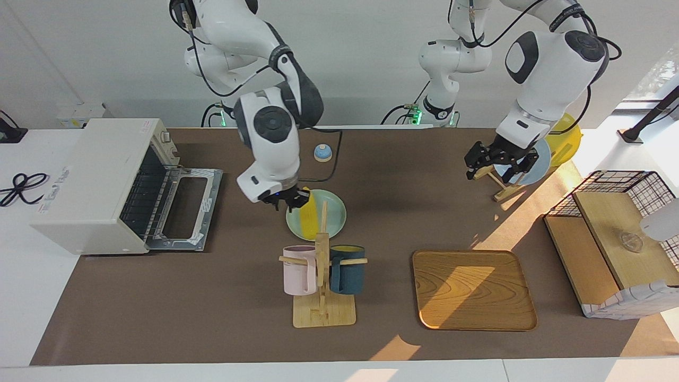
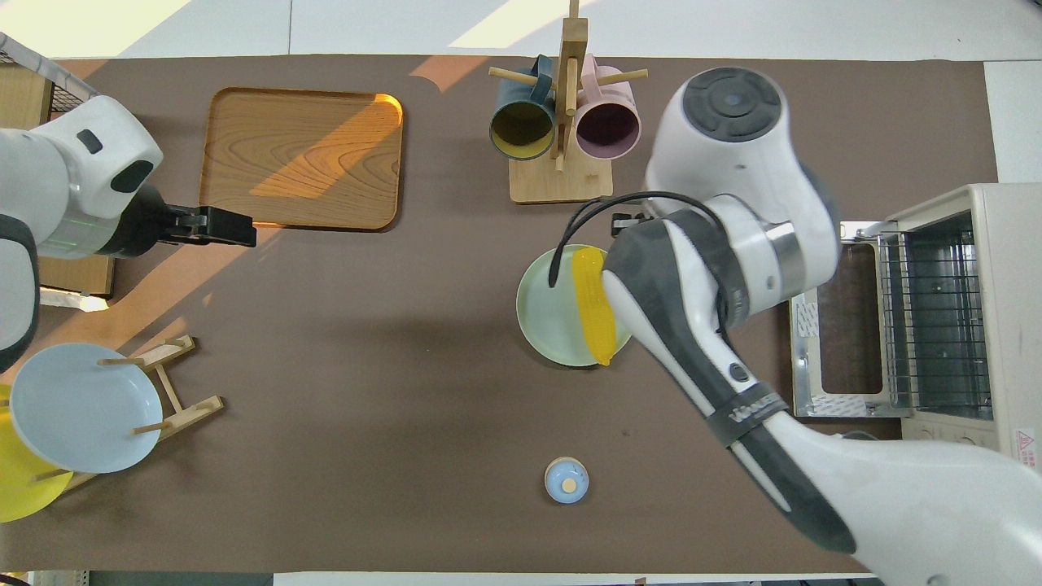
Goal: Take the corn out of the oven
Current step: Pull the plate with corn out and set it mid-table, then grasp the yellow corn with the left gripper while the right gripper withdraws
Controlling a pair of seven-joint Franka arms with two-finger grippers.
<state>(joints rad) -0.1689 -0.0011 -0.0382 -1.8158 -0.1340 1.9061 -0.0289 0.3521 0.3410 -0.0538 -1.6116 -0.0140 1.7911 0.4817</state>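
Observation:
The yellow corn (image 1: pixel 308 211) lies on a pale green plate (image 1: pixel 331 212) in the middle of the table, out of the oven. In the overhead view the corn (image 2: pixel 594 305) runs across the plate (image 2: pixel 549 313), with its end nearer to the robots past the rim. My right gripper (image 1: pixel 289 199) is low at the other end of the corn; my arm hides it from above. The white oven (image 1: pixel 101 183) stands at the right arm's end of the table with its door (image 1: pixel 185 204) dropped open and its wire rack (image 2: pixel 936 313) bare. My left gripper (image 1: pixel 490 162) waits above the table beside the wooden tray.
A wooden mug stand (image 1: pixel 322 289) with a pink and a dark blue mug stands just farther from the robots than the plate. A wooden tray (image 1: pixel 472 289), a small blue bell (image 1: pixel 323 153), a plate rack (image 2: pixel 175 382) and a wire-mesh basket (image 1: pixel 620 212) also stand on the table.

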